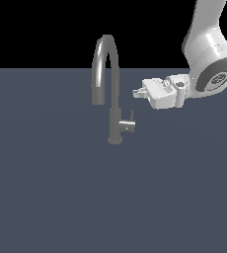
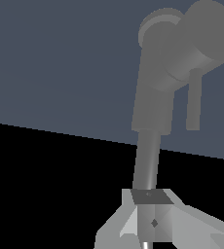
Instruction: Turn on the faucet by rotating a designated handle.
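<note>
Floor (image 1: 46,197) of flat slate blue carries 1 faucet (image 1: 116,99), its arched spout bending toward the exterior view's left. White arm (image 1: 209,54) reaches in from the upper right, gripper (image 1: 136,92) level, apart from the column; whether its fingers are parted I cannot tell. Handle (image 1: 131,122) juts rightward near the base, below the gripper, untouched.

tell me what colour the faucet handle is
Grey metal, like the faucet; the handle shows best in the wrist view.
</note>
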